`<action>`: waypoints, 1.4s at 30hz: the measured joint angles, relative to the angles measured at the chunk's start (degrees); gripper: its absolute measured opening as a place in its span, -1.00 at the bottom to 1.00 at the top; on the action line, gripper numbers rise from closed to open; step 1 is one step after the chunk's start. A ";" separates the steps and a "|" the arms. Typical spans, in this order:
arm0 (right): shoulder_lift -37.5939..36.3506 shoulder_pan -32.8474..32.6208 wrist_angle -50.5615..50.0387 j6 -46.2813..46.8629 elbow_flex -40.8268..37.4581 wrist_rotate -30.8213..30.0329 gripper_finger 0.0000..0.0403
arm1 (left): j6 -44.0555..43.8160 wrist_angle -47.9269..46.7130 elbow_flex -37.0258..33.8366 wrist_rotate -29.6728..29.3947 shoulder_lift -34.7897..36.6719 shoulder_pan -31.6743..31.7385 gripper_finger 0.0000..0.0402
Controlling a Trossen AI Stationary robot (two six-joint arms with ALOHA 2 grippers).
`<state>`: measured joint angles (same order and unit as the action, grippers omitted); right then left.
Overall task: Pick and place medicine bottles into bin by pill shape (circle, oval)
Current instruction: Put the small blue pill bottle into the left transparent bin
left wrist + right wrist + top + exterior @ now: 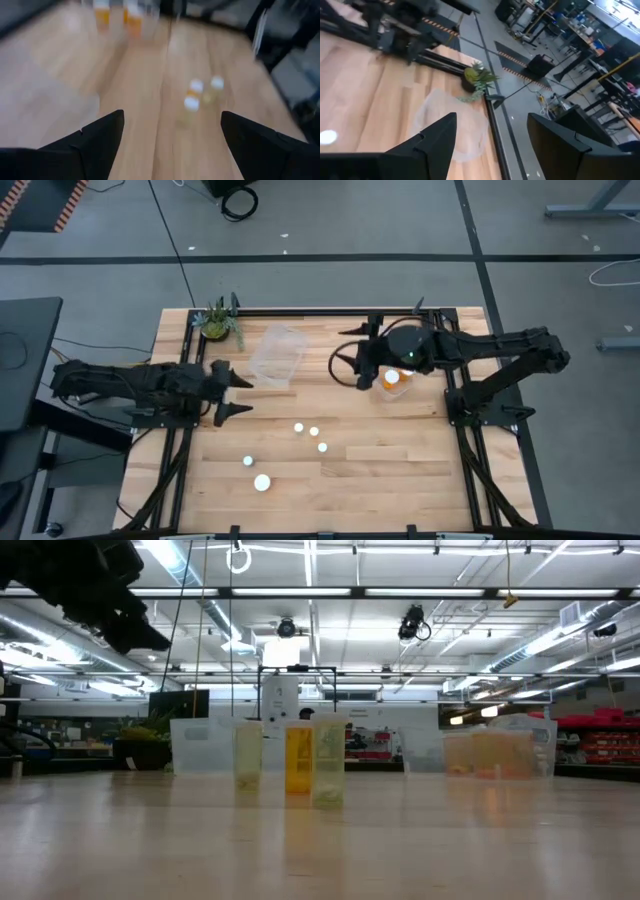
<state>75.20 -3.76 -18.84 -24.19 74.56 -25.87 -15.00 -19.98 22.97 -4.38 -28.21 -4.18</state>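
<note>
While the left claw hangs over the left side of the tabletop with its two fingers spread wide and nothing between them, the first risk is its aim. The loose bottles stand in a tight little cluster just beyond it toward the middle of the tabletop, three of them near touching, with two more bottles nearer the front edge. A descent on one of the three could clip a neighbour with the outer finger and tip or roll it, and a round bottle on bare wood would likely travel.

From the wrist view the cluster is smeared and the pills inside cannot be read, so picking the wrong shape for the bin is a fair worry; which bottle holds circles and which ovals I cannot tell.

Farther out, the clear bin sits near the back edge, with the potted plant just beside its corner. A carry that swings wide could brush the leaves or nudge the light bin out of place.

The right claw hovers at the back right, jaws parted and empty, high up and to the left of the second bin where an orange bottle already sits. If both arms move toward the middle together, they could foul each other over the clear bin.
</note>
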 joint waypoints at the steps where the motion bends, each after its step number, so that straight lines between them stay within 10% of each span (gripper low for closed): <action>1: 0.00 0.86 0.01 0.26 0.00 0.44 0.24 | -1.09 -2.04 1.22 0.00 -1.47 -0.29 0.68; 23: -1.15 4.37 1.45 1.94 0.09 0.46 0.24 | -16.07 -28.37 24.61 0.58 -31.78 -20.93 0.54; 42: -0.63 11.13 7.70 1.56 -4.52 4.55 0.24 | -28.93 -29.52 25.21 0.20 -51.88 -33.04 0.54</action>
<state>74.56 7.37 -11.14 -22.63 70.04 -21.32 -43.93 -49.50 48.18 -4.19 -80.09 -37.21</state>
